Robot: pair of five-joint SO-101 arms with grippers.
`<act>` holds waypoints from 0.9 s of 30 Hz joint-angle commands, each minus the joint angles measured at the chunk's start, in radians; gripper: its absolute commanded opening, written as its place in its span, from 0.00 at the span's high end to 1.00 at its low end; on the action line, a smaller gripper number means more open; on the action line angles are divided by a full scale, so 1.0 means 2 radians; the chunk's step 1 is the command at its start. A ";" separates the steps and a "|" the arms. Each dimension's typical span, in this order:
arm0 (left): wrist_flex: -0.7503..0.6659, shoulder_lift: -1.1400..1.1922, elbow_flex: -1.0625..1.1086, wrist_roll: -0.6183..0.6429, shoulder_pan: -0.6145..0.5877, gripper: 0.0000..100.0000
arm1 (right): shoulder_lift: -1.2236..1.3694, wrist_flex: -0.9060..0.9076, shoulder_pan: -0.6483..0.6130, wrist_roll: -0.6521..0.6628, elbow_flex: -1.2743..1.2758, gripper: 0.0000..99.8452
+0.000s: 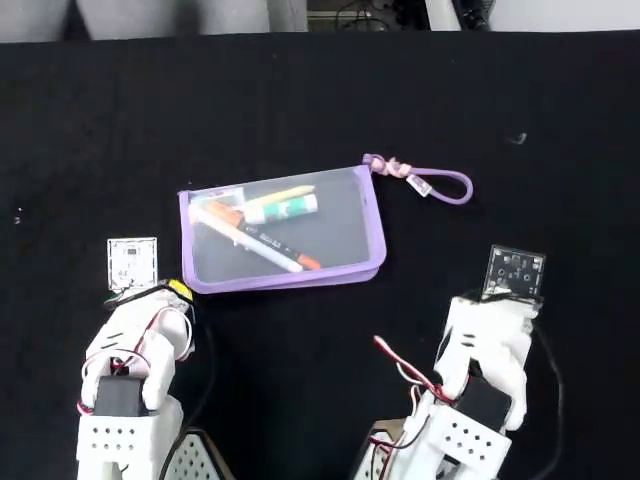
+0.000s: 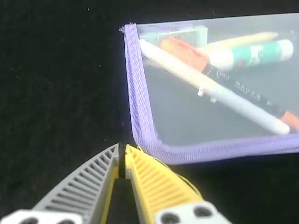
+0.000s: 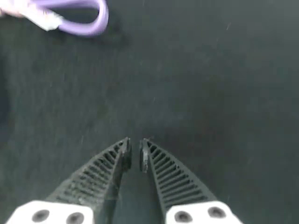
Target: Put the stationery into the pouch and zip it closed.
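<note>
Tabletop in black cloth, pouch flat at centre, cables beyond

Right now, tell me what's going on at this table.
Nothing is being handled. The clear purple-edged pouch lies flat on the black table with the stationery inside: a glue stick, a pencil, an orange-capped marker and a white pen. Its zipper pull sits at the corner by the wrist strap, so it looks closed. The left gripper is shut and empty beside the pouch's near corner; the right gripper is shut over bare table.
</note>
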 commanded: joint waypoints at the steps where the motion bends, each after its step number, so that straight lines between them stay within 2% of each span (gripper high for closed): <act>1: 0.052 -0.005 0.013 -0.006 0.000 0.97 | -0.046 0.030 0.001 0.004 -0.002 0.96; 7: 0.075 -0.005 0.013 -0.005 -0.004 0.97 | -0.046 0.104 -0.002 0.005 -0.002 0.96; 10: 0.114 -0.005 0.013 -0.005 -0.004 0.97 | -0.046 0.147 -0.002 0.005 -0.002 0.97; 12: 0.136 -0.005 0.013 -0.005 -0.004 0.97 | -0.046 0.145 0.001 0.002 -0.002 0.97; 27: 0.133 -0.005 0.013 -0.005 -0.004 0.97 | -0.046 0.145 0.001 0.003 -0.002 0.97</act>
